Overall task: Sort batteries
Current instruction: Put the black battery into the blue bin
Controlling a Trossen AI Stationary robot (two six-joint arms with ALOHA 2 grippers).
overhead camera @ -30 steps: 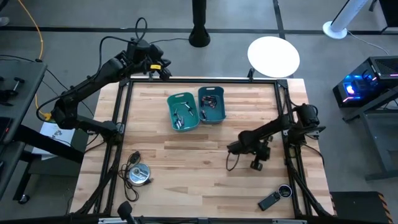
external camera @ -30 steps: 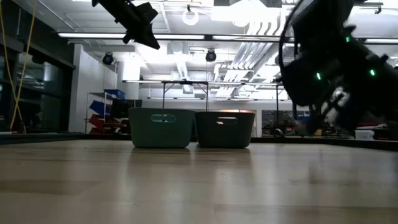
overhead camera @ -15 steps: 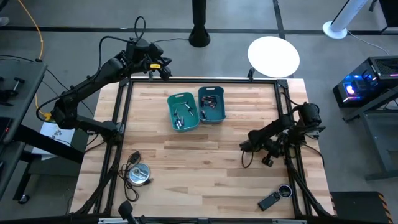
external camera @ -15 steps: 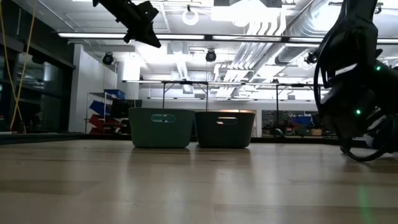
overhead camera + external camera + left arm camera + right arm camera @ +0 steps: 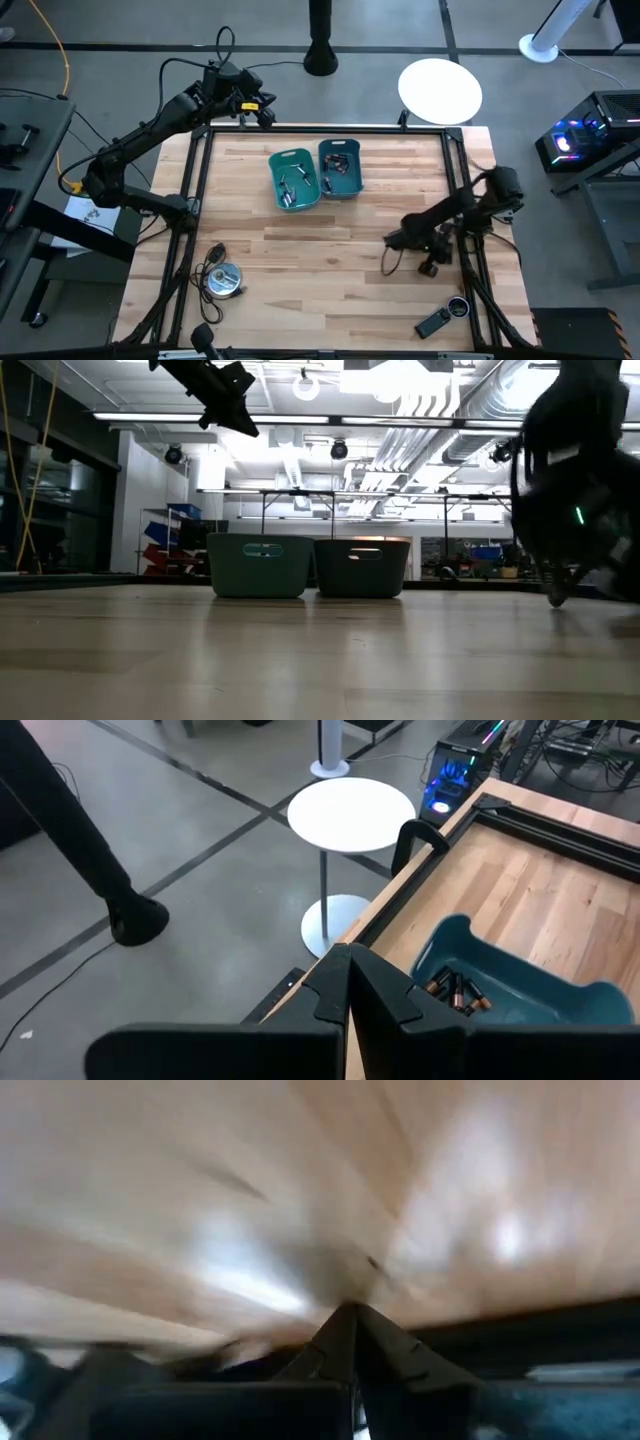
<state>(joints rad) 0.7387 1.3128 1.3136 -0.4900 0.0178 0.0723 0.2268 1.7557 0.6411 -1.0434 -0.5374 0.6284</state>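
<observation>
- Right gripper (image 5: 446, 258), fingers closed and holding nothing, sits low over the table (image 5: 300, 270) at 4 o'clock.
- Batteries (image 5: 290, 185) lie in two touching bins (image 5: 300, 160) near 12 o'clock.
- Left gripper (image 5: 268, 117), closed and empty, hangs at 11 o'clock past the edge.

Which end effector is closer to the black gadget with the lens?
Right. The right end effector sits low over the table near the black gadget; the left end effector is beyond the far edge.
</observation>
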